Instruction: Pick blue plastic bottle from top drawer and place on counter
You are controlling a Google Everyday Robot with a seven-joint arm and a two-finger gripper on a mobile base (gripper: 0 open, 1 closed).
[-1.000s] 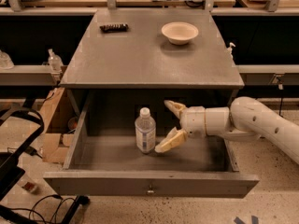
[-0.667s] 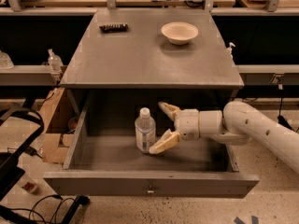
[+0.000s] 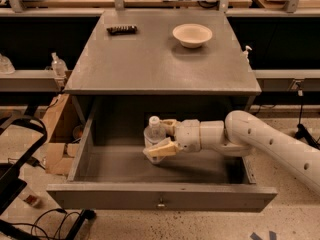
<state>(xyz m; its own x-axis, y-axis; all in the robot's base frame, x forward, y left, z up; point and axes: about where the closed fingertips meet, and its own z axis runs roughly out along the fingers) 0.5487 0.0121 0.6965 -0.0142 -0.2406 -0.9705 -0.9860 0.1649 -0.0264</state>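
Observation:
The blue plastic bottle point(image 3: 153, 134), clear with a white cap, stands upright on the floor of the open top drawer point(image 3: 160, 198), left of its middle. My gripper point(image 3: 157, 140) reaches in from the right on the white arm. Its tan fingers point(image 3: 161, 149) sit on either side of the bottle, closing on it: one crosses in front of the bottle's lower half, the other is behind it. The bottle still rests on the drawer floor. The grey counter point(image 3: 150, 59) lies above the drawer.
A white bowl point(image 3: 192, 34) and a dark flat object point(image 3: 122, 29) sit at the back of the counter. A small pump bottle point(image 3: 58, 65) stands on the left shelf. Cardboard boxes point(image 3: 55, 134) and a dark frame point(image 3: 20, 154) are on the floor at the left.
My gripper has moved left from beside the bottle until it is around it, and the fingers have narrowed towards it. The bottle has not moved.

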